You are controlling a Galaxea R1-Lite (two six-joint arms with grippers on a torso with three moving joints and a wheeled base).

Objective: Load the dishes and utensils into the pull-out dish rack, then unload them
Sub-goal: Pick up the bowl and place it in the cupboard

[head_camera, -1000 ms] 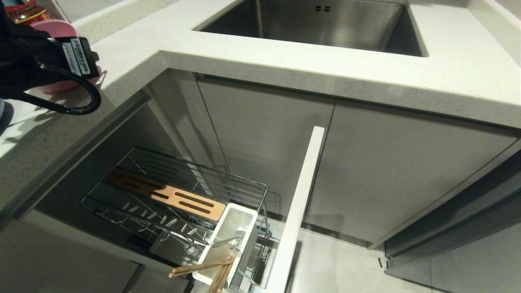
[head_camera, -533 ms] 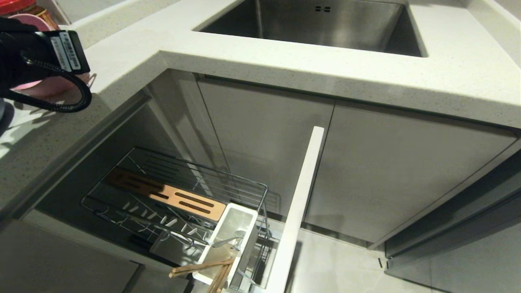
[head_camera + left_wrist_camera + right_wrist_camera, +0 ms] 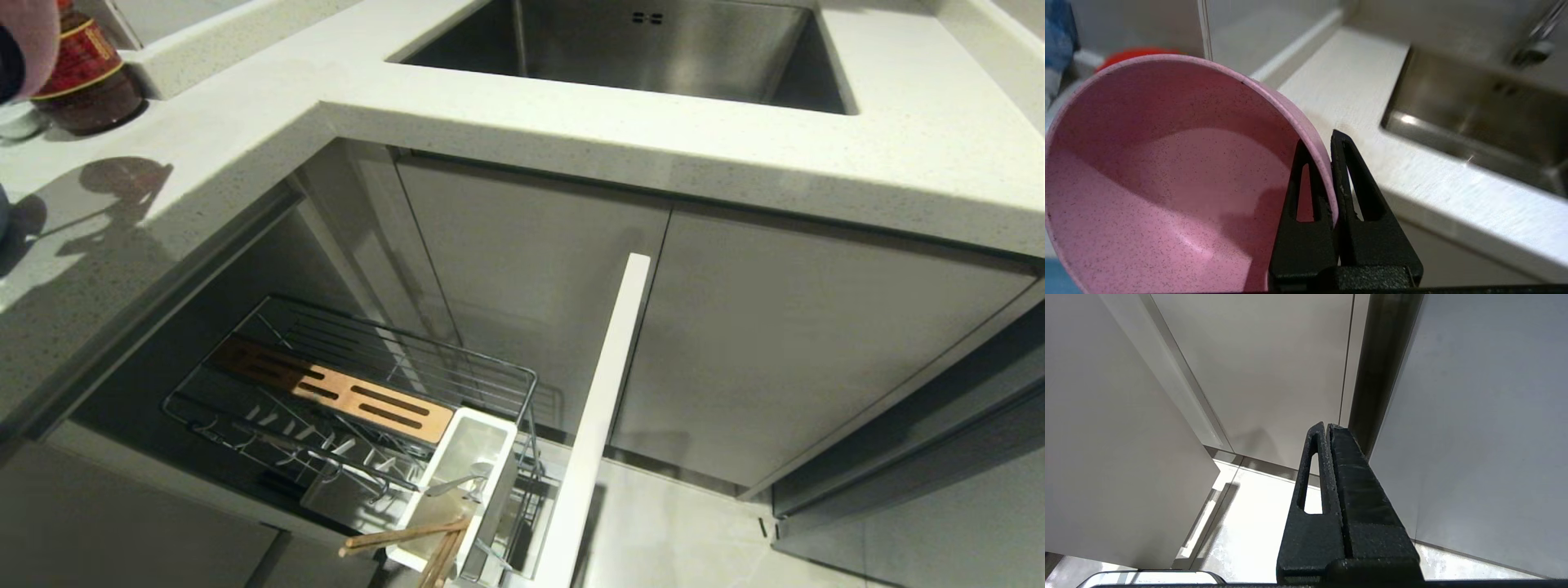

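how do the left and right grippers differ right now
The left gripper is shut on the rim of the pink bowl, one finger inside and one outside; the right gripper is shut on nothing. The left gripper is up beside the countertop near the sink; the right gripper hangs low by the cabinet doors, over the floor. Both have black, tapered fingers.

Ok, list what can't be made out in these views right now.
- Matte pink round bowl: far rim cut off by the left wrist view's edge; head view shows only a sliver.
- Left end effector: outside the head view.
- Silver metal fork: tines hidden inside the white plastic utensil holder.
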